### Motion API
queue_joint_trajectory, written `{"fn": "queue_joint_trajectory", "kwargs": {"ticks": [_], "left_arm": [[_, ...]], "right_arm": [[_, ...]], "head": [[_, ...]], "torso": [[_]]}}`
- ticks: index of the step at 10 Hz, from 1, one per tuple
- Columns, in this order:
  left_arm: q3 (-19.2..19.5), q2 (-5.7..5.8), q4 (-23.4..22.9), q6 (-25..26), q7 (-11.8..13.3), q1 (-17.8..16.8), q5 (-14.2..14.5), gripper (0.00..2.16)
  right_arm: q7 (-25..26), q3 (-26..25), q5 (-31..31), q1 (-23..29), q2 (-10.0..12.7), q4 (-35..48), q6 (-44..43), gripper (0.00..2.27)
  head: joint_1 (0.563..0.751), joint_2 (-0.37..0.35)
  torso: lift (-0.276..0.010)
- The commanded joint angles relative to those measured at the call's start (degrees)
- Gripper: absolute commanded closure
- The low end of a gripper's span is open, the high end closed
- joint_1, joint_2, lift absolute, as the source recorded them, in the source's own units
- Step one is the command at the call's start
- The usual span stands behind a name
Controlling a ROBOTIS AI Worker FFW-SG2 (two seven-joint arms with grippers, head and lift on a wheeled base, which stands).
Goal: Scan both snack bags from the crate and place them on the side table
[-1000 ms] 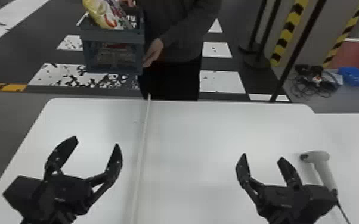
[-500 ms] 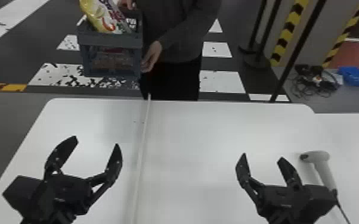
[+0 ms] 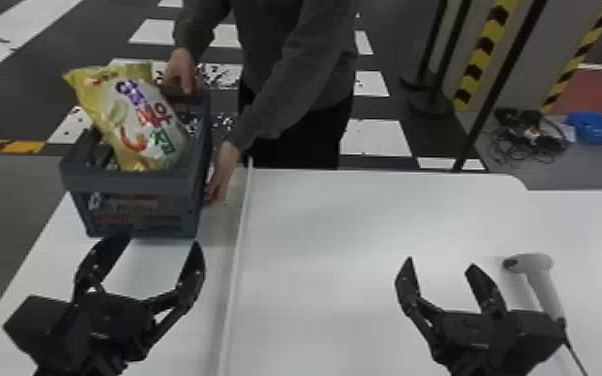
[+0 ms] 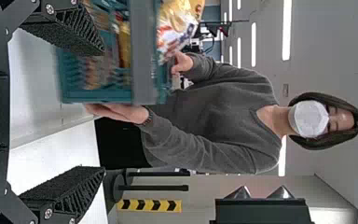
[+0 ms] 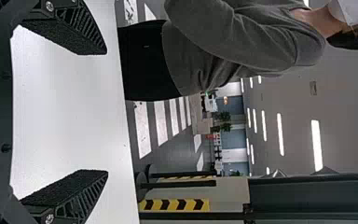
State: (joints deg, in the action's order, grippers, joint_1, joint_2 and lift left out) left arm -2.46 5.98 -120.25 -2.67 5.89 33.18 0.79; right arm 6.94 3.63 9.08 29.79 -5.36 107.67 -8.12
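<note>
From where I stand, a person's two hands hold the crate at the far left part of the white tabletop; I can't tell whether it touches down. A yellow and white snack bag leans inside, its top sticking out above the rim. The left gripper is on the crate's near side, its fingers spread wide and released. The right gripper is over the tabletop, fingers also released and apart. Near it, the scanner lies on the tabletop.
</note>
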Motion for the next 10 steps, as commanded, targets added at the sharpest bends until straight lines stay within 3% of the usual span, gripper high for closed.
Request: {"fn": "queue_joint_trajectory", "kwargs": {"ticks": [1, 10], "left_arm": [[0.00, 0.09, -0.24, 0.00, 0.00, 0.13, -0.09, 0.12], [0.35, 0.35, -1.47, 0.00, 0.09, 0.57, -0.17, 0.12]], "right_arm": [[0.01, 0.07, -0.03, 0.00, 0.00, 0.00, 0.00, 0.08], [0.01, 0.42, -0.12, 0.00, -0.26, 0.09, 0.00, 0.08]], "head": [[0.695, -0.066], [0.695, -0.061]], "torso": [[-0.095], [-0.095]]}}
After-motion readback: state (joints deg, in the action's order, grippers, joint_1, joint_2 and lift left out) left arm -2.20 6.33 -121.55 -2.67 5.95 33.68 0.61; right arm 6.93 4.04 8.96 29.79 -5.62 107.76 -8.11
